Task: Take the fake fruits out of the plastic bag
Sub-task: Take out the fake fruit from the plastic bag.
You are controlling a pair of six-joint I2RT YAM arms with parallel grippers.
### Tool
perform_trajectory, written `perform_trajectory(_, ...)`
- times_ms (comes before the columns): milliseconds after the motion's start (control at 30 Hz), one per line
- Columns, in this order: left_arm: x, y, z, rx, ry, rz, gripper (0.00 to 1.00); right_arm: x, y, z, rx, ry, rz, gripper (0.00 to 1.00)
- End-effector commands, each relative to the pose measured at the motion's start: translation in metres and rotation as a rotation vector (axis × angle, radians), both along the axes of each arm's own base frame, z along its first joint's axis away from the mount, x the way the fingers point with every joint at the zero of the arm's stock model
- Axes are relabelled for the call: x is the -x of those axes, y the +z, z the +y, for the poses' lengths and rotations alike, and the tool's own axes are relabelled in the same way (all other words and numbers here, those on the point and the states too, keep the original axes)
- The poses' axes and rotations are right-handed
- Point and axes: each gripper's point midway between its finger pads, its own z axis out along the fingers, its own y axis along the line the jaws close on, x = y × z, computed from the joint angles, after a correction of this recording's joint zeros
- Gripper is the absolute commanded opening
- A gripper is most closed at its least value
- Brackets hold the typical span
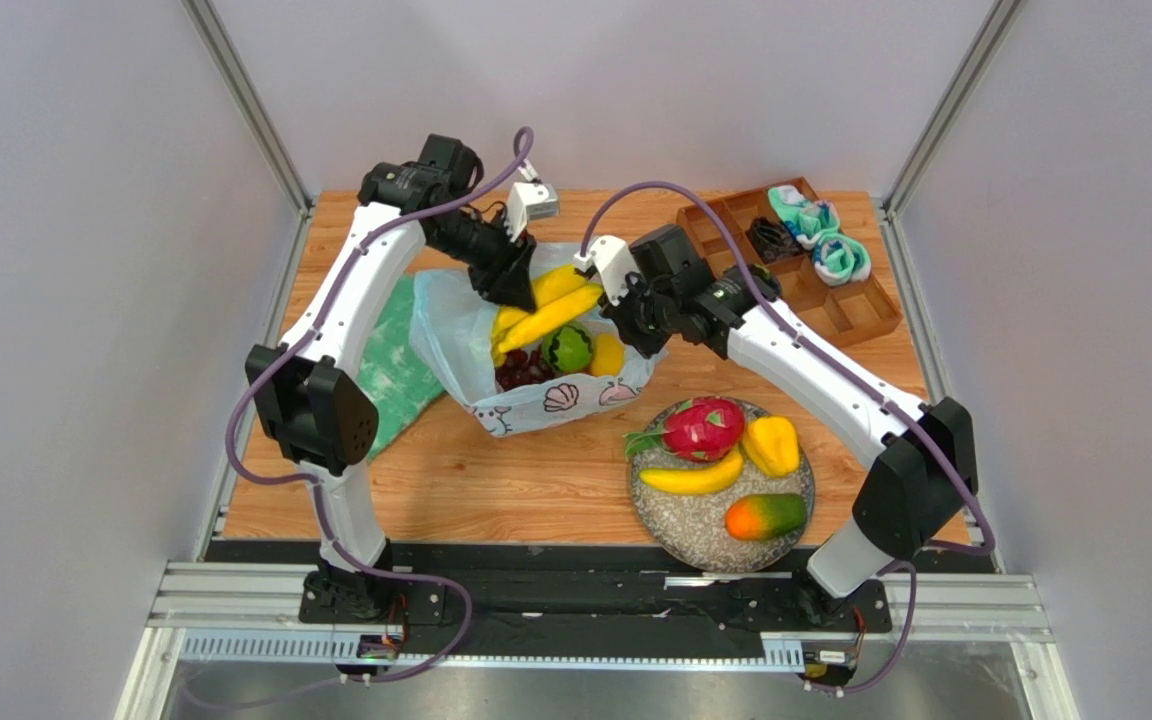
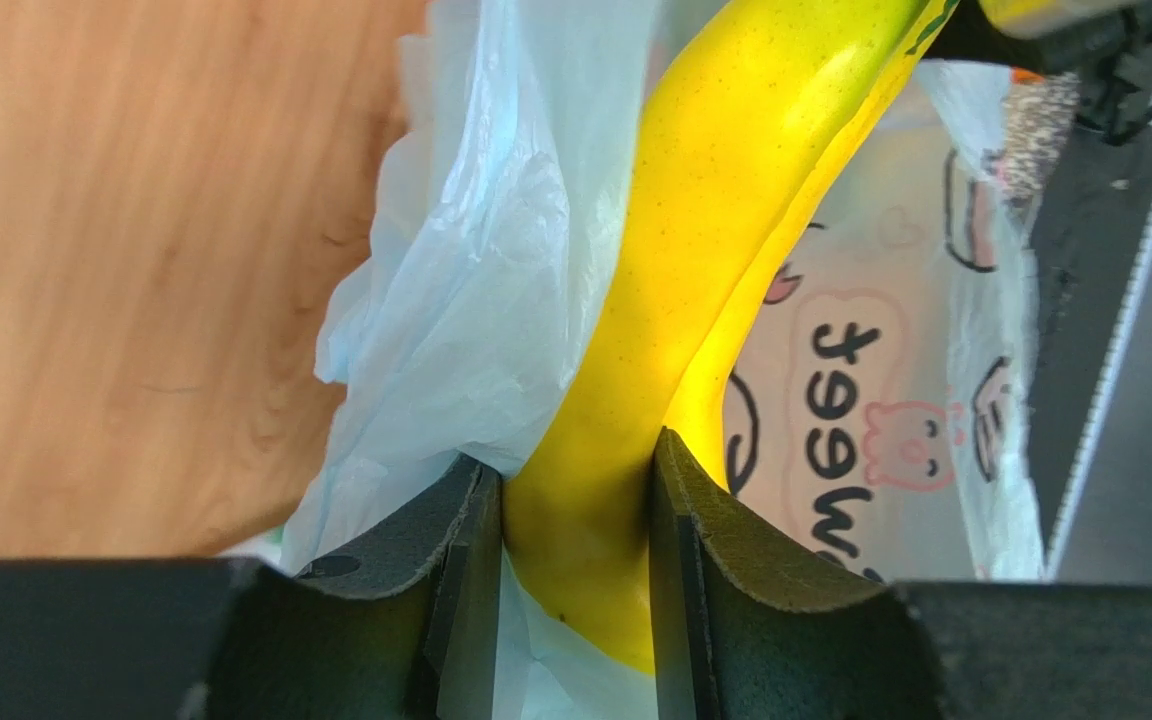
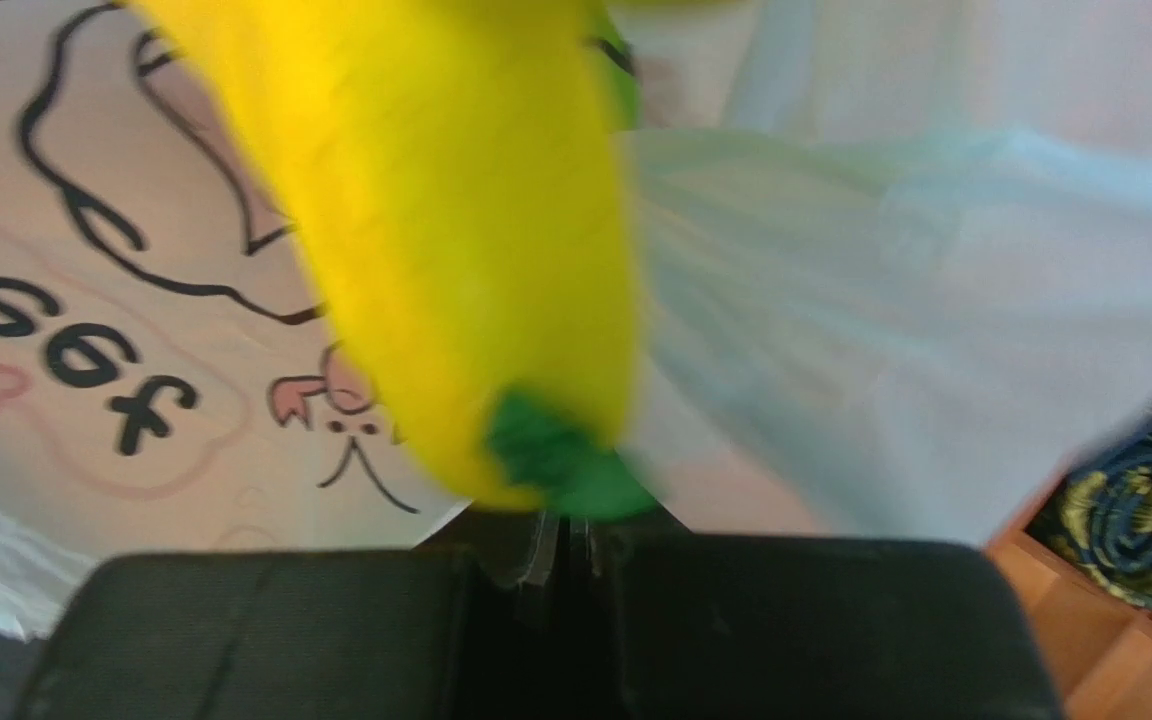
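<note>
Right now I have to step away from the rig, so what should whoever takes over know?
Left gripper: shut on a banana at the plastic bag mouth.
Right gripper: shut at the bag's rim.
Done: dragon fruit, second banana, yellow piece and mango lie on the plate.
To do: the gripped banana, grapes, green fruit, yellow fruit in the bag.

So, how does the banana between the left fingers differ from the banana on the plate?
The held banana is clamped between the left fingers; the plate banana lies free, with no fingers on it. The held banana rests against the film of the plastic bag; the plate banana is outside the bag, on the grey plate, beside the dragon fruit. Both are yellow and curved.
</note>
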Motion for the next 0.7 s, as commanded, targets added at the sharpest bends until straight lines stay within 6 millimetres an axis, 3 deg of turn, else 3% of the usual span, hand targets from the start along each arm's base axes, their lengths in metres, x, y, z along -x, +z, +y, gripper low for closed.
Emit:
perform_trajectory(0, 0.038, -0.024, -0.002, 0.036, -0.016, 0.288, 0.16, -0.038, 0.029, -0.002, 0.029, -0.055, -0.161, 0.00)
perform_trajectory(33, 0.037, -0.029, -0.003, 0.038, -0.009, 0.304, 0.16, -0.041, 0.032, -0.002, 0.031, -0.050, -0.170, 0.00)
perform_trajectory(67, 0.037, -0.031, -0.004, 0.047, 0.009, 0.332, 0.16, -0.045, 0.041, -0.004, 0.029, -0.052, -0.182, 0.09)
perform_trajectory(100, 0.036, -0.033, -0.005, 0.054, 0.019, 0.346, 0.16, -0.048, 0.046, -0.004, 0.026, -0.052, -0.188, 0.37)
perform_trajectory(133, 0.034, -0.035, -0.007, 0.065, 0.025, 0.351, 0.16, -0.051, 0.054, -0.005, 0.016, -0.056, -0.197, 0.48)
perform_trajectory(200, 0.032, -0.039, -0.008, 0.069, 0.062, 0.383, 0.15, -0.054, 0.086, -0.006, -0.034, -0.065, -0.224, 0.65)
perform_trajectory(267, 0.029, -0.047, -0.009, 0.073, 0.092, 0.406, 0.14, -0.046, 0.110, -0.002, -0.119, -0.032, -0.198, 0.73)
perform_trajectory(333, 0.027, -0.052, -0.010, 0.075, 0.101, 0.413, 0.12, -0.041, 0.125, -0.004, -0.160, -0.013, -0.198, 0.75)
perform_trajectory(433, 0.027, -0.046, -0.014, 0.101, 0.095, 0.427, 0.10, -0.018, 0.135, 0.006, -0.246, 0.078, -0.113, 0.69)
perform_trajectory(567, 0.025, -0.025, -0.021, 0.205, 0.105, 0.495, 0.08, 0.020, 0.128, 0.026, -0.355, 0.182, 0.100, 0.57)
perform_trajectory(667, 0.015, -0.006, -0.022, 0.326, 0.153, 0.594, 0.03, 0.038, 0.109, 0.035, -0.397, 0.212, 0.239, 0.54)
